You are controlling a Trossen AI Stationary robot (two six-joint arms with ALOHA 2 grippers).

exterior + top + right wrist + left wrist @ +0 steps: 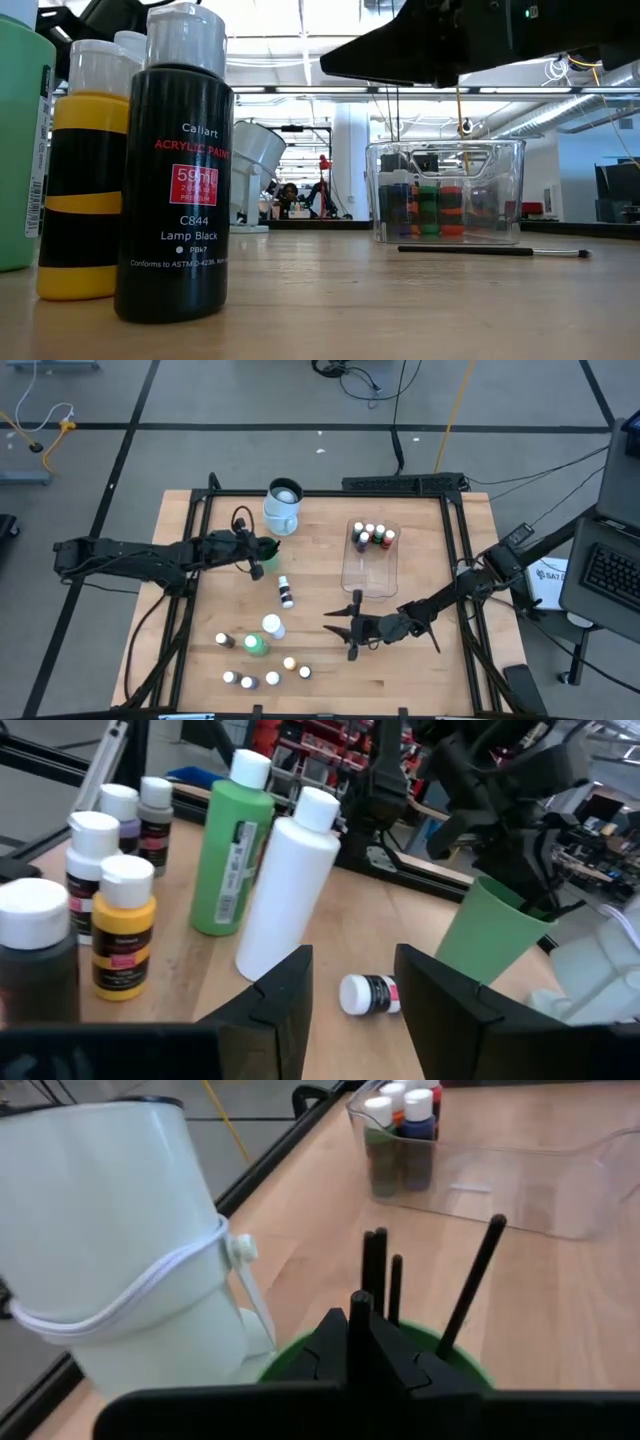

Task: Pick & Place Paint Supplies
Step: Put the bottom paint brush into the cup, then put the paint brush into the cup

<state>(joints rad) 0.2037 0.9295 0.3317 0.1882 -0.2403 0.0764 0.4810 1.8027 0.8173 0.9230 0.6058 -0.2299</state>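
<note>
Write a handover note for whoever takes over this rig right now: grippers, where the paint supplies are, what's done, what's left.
Left gripper: shut, apparently on a brush, over the green cup, which holds other brushes.
Right gripper: open, empty, well above the table, facing the loose bottles.
Done: several small bottles stand at one end of the clear tub.
Left: loose small bottles, a white bottle, the green bottle, one bottle lying down, and a brush on the table.

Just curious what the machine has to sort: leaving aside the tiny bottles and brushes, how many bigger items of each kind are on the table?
Mug: 1
Green cup: 1
Clear tub: 1
Tall green bottle: 1
Tall white bottle: 1
Total: 5
</note>
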